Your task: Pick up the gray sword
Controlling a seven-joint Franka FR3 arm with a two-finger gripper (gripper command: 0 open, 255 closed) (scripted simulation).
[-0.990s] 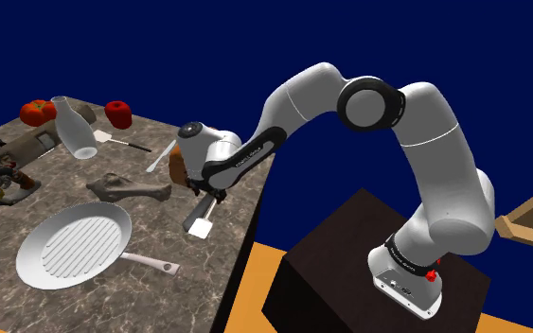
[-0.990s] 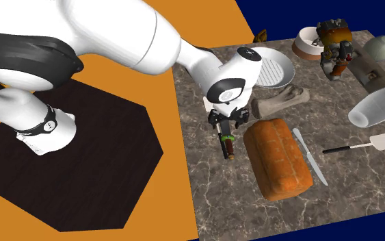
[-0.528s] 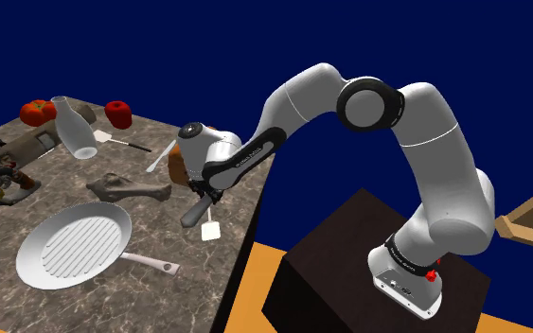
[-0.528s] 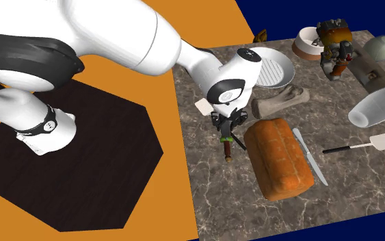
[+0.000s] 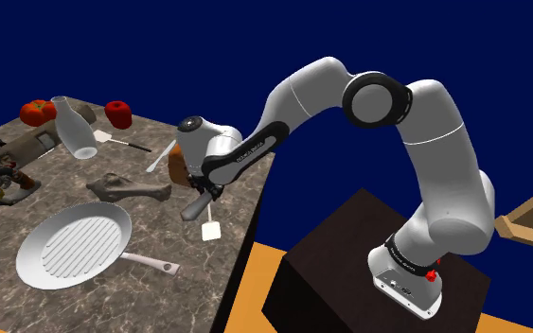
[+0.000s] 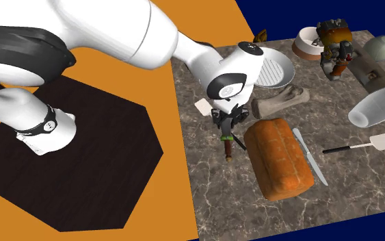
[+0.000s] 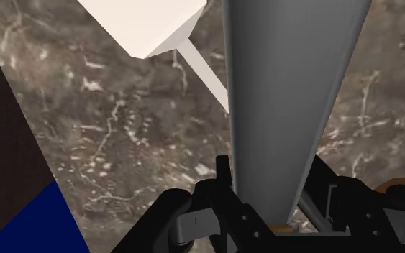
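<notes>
Though the marble table (image 6: pixel 239 198) carries plenty besides, what matters sits around the orange-brown loaf (image 6: pixel 277 159). The white arm (image 5: pixel 416 142) reaches down to a spot just beside the loaf, on the side of it that faces the table's edge. The grey sword (image 7: pixel 287 93) is there too, held at a slant. In the second exterior view its dark hilt points along the loaf's long side, near it and apart from it. Whether the hilt end is fully clear of the table I cannot tell. The hand (image 7: pixel 269 198) is closed on the sword, clasping the blade at its narrow end, and in the wrist view the blade widens away from the grip.

A small white square on a thin stem (image 5: pixel 210 230) stands on the far side of the hand from the loaf, right at the table's edge. Its stem runs in behind the blade, and I cannot tell whether they touch.

My worry is the grip. The blade is smooth and tapered and is held off-centre, so the sword could pivot or slide out as it rises. A swinging hilt could clip the loaf. If the white piece is caught on the blade, it could be dragged over the edge.
</notes>
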